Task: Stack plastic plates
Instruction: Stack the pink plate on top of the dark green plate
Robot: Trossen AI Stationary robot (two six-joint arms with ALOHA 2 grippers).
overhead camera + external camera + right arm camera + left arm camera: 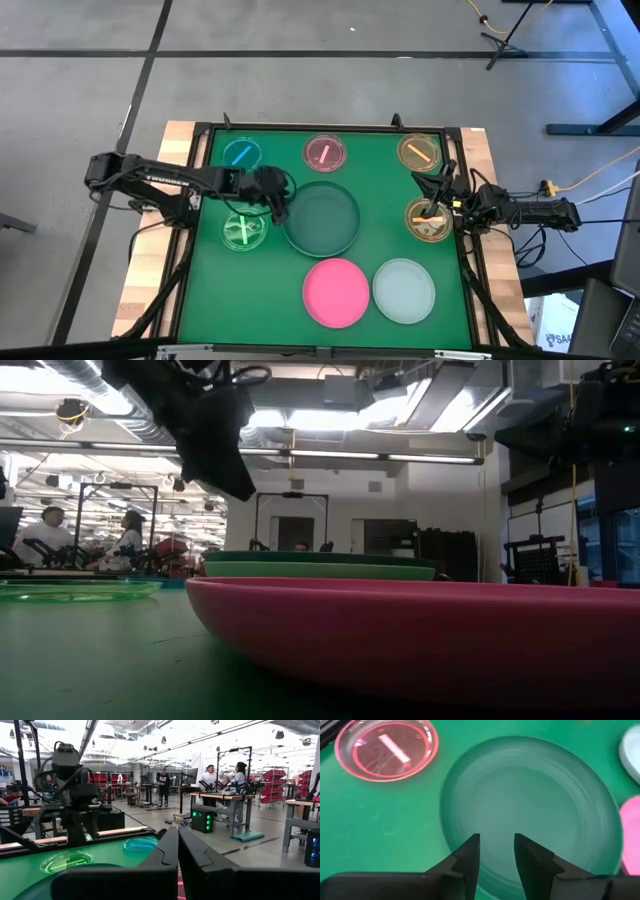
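My left gripper (278,207) (496,852) hangs open, pointing down, just above the left rim of the large dark green plate (325,220) (530,795). In the low view that plate (320,558) lies on a light green plate (320,571). My right gripper (436,205) (177,850) is shut and level, raised over the small brown plate (430,224). The large pink plate (336,292) and the pale grey-white plate (404,290) rest flat near the table's near edge. Small blue (241,154), pink (326,152), amber (420,152) and green (244,231) plates lie singly on the mat.
A dark frame (300,128) borders the green mat on all sides. Bare mat shows between the dark green stack and the brown plate. People stand at benches in the room beyond the table (210,775).
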